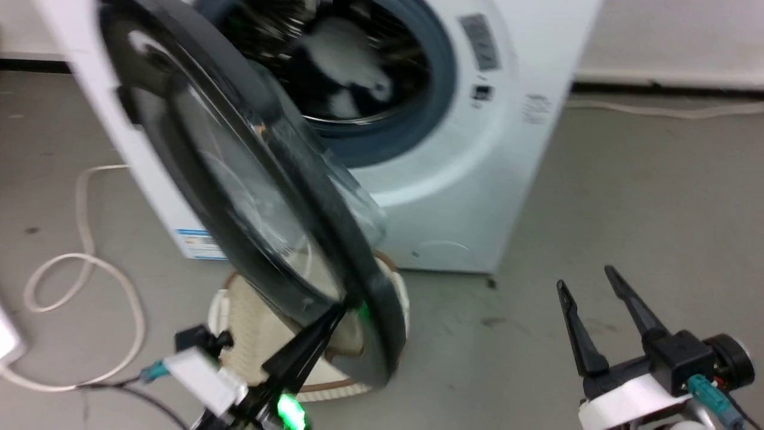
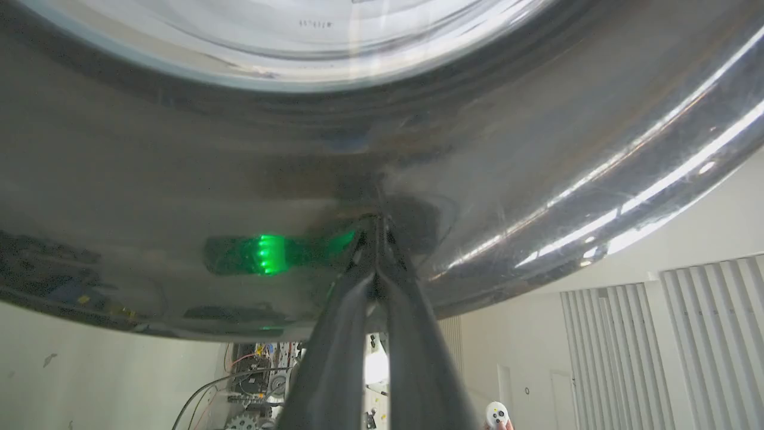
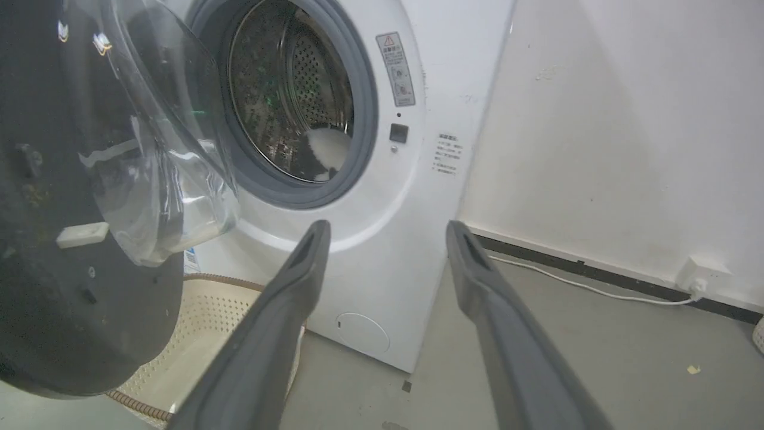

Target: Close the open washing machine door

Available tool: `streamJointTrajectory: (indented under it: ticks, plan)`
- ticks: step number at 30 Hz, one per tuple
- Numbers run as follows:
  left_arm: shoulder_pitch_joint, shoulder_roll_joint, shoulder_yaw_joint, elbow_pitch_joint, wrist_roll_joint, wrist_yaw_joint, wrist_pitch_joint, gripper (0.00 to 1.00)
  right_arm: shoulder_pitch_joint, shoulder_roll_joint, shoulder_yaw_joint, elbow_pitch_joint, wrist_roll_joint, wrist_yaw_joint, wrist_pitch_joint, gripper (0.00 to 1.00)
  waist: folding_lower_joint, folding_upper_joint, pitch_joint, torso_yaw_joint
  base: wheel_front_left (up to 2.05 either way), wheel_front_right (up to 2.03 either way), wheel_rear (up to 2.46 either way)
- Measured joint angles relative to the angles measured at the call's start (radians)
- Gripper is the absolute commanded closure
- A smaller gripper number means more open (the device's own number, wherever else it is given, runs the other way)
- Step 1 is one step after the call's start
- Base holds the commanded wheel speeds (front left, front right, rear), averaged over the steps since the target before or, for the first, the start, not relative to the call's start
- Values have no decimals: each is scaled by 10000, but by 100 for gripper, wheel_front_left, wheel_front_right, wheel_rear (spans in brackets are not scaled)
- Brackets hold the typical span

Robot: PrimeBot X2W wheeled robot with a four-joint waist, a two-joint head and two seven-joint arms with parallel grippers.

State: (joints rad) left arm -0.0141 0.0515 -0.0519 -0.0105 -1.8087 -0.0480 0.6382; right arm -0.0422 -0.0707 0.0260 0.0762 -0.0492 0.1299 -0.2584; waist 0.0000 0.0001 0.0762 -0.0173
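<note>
My left gripper [image 1: 337, 313], pinched shut and empty, presses the door [image 1: 239, 179] rim at lower centre; it may skid off that glossy curve. Lower right, my right gripper [image 1: 585, 276] gapes, empty.

In the head view the washing machine door [image 1: 250, 179] is smeared by blur and hides most of the cream basket [image 1: 242, 325]; the washing machine [image 1: 477, 179] is cut off at the top edge, its labels [image 1: 480, 42] unreadable; a white lump [image 1: 352, 54] in the drum [image 1: 406, 54] is too blurred to identify; the left wrist view crops the door on 3 sides.
</note>
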Motion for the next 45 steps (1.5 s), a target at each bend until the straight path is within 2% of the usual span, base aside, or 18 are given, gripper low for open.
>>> streamJointTrajectory:
  ticks: [9,15,19,22,27,32,33,34,36,40,43,45]
  plan:
    - [-2740,-10,-1287,1613,-623,-537,-2711,100,-412,12,-59,-153,77,0,-2,0,1,0,1111,-1510,0,0,0]
    - [-4671,-19,-1494,3210,-736,-696,-4828,100,-597,59,27,-157,219,0,-2,0,2,0,1801,-2390,0,0,0]
    - [-5633,-23,-1555,4121,-671,-754,-5714,100,-694,81,27,-155,245,0,-2,0,3,1,2135,-2761,0,0,0]
    - [-6023,-23,-1638,4468,-673,-757,-5898,100,-703,92,4,-146,245,0,-2,0,3,0,2251,-2844,0,0,0]
    - [-6088,-31,-1799,4284,-652,-779,-5948,100,-705,119,-17,-138,244,0,-2,0,1,1,2090,-2571,0,0,0]
    - [-5170,36,-1967,3273,472,-780,-5931,100,-678,130,17,-151,238,0,-2,0,-1,0,1652,-2152,0,0,0]
    - [-4847,113,-2044,2970,821,-780,-5927,95,-647,127,19,-163,238,0,0,0,0,0,1540,-2053,0,0,0]
    - [-4488,217,-2130,2658,1208,-780,-6004,0,-594,115,17,-173,242,0,0,0,0,1,1413,-1950,0,0,0]
    - [-3744,464,-2259,2004,1935,-780,-6312,0,-444,90,127,-232,291,0,0,0,-1,0,1138,-1745,0,0,0]
    - [-2225,1494,-2587,863,3906,-780,-7572,0,-71,29,307,-384,479,0,-2,0,-3,0,577,-1279,0,0,0]
    - [-1288,2245,-2734,585,5484,-780,-8661,0,163,-6,330,-474,504,0,-2,0,-4,0,208,-875,0,0,0]
    - [-805,2429,-2500,759,6449,-780,-8897,0,307,-10,307,-508,504,0,-2,0,-3,0,-3,-580,0,0,0]
